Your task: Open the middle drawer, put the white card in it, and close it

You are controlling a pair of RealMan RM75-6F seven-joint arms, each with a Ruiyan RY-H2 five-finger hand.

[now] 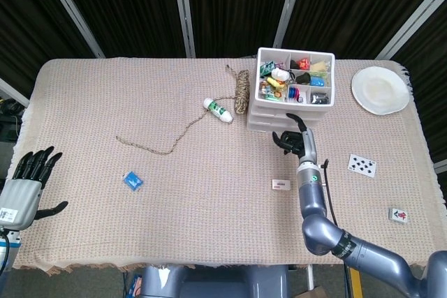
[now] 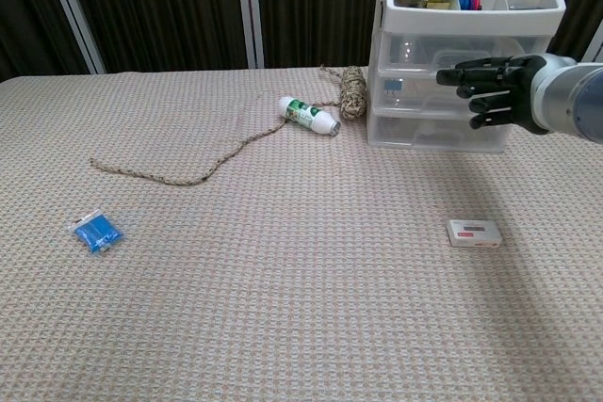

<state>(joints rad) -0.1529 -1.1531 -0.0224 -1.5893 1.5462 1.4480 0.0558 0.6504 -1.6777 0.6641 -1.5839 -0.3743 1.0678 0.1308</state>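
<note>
The white three-drawer unit (image 1: 260, 121) stands at the back right of the table, its top tray full of small items. All its drawers look pushed in. My right hand (image 2: 497, 91), fingers spread and empty, hovers in front of the middle drawer (image 2: 415, 87); I cannot tell whether it touches the drawer. In the head view my right hand (image 1: 295, 140) is just in front of the unit. The white card (image 2: 473, 233) lies flat on the cloth nearer to me, also visible as the white card (image 1: 281, 184) below the hand. My left hand (image 1: 28, 183) hangs open off the table's near left corner.
A rope (image 1: 183, 130) with its coil (image 1: 242, 91) and a white bottle (image 1: 218, 110) lie left of the unit. A blue packet (image 1: 133, 181) sits mid-left. A white plate (image 1: 379, 90), a playing card (image 1: 362, 165) and a small tile (image 1: 398, 215) are on the right.
</note>
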